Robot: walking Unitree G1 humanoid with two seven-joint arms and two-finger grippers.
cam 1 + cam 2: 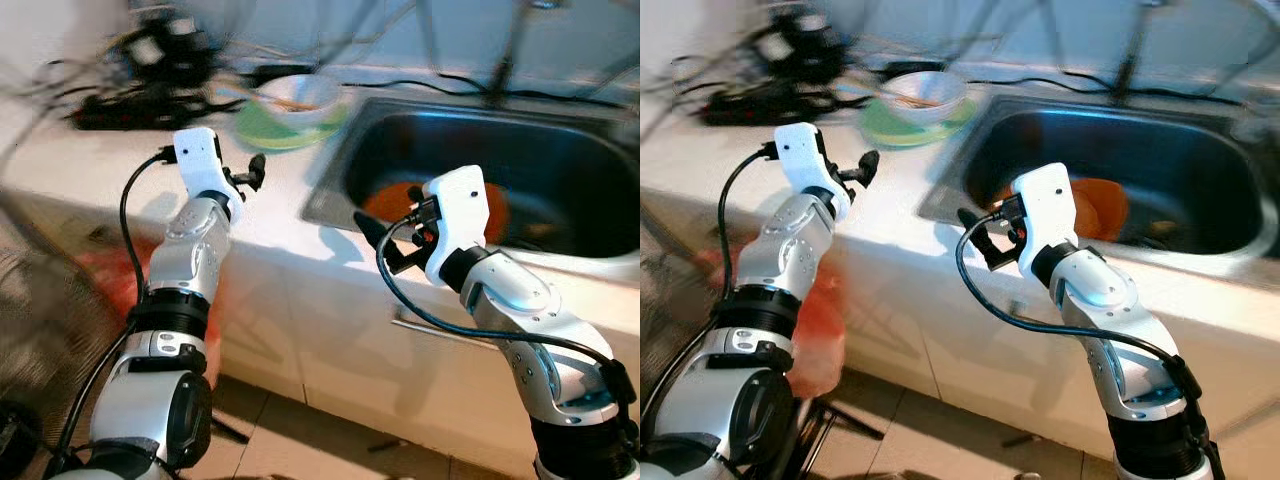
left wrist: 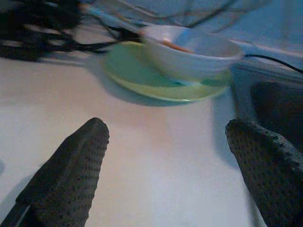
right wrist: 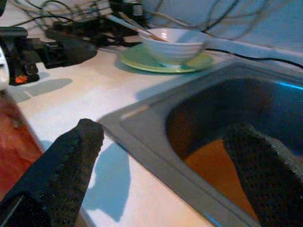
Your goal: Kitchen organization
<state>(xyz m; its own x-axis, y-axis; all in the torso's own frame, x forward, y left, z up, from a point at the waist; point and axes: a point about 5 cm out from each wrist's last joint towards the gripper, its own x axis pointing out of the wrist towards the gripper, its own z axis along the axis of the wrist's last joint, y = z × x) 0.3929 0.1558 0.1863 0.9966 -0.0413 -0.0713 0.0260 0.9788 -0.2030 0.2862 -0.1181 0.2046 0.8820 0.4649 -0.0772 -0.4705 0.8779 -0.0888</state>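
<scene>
Two open tools (image 2: 165, 175) (image 3: 163, 175), white bowl (image 2: 189, 54) on green plate (image 2: 142, 75), sink (image 1: 520, 170)

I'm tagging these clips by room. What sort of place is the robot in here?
Most likely a home kitchen: a steel sink is set into a white counter, and a white bowl sits on a green plate beside it.

no text, label, brand, number or sign is showing legibly on anything in these pictures.
</scene>
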